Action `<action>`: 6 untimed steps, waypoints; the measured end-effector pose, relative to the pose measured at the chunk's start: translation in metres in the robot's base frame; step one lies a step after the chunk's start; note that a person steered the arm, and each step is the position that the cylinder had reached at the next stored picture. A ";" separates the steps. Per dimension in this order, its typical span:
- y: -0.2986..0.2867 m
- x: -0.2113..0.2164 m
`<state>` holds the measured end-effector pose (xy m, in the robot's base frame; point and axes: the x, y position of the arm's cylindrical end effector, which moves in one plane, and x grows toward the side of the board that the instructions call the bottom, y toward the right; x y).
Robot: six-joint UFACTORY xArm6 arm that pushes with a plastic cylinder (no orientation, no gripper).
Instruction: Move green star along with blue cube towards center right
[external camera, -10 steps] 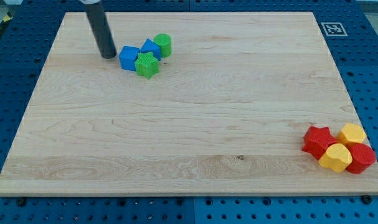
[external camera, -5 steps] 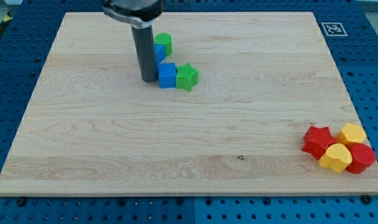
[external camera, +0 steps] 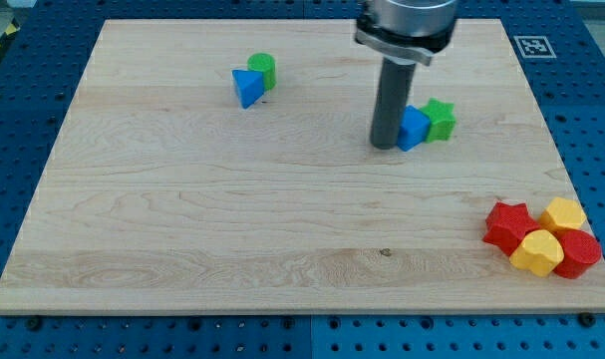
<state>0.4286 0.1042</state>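
The green star [external camera: 440,119] lies on the wooden board [external camera: 282,229] right of the middle, in the upper half. The blue cube [external camera: 414,129] touches its left side. My tip [external camera: 384,145] stands right against the blue cube's left side, so rod, cube and star sit in a row. The rod hides part of the cube.
A blue triangular block [external camera: 246,87] and a green block [external camera: 263,69] sit together at the upper left. A red star [external camera: 508,225], two yellow blocks [external camera: 564,214] [external camera: 536,252] and a red block [external camera: 579,253] cluster at the bottom right corner. A marker tag [external camera: 530,46] sits top right.
My tip has swept to the right, pushing the blue cube and green star with it from the upper left to right of centre. The blue triangle and green block stayed behind.
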 end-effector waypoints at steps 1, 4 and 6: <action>0.028 0.000; 0.056 0.000; -0.082 -0.005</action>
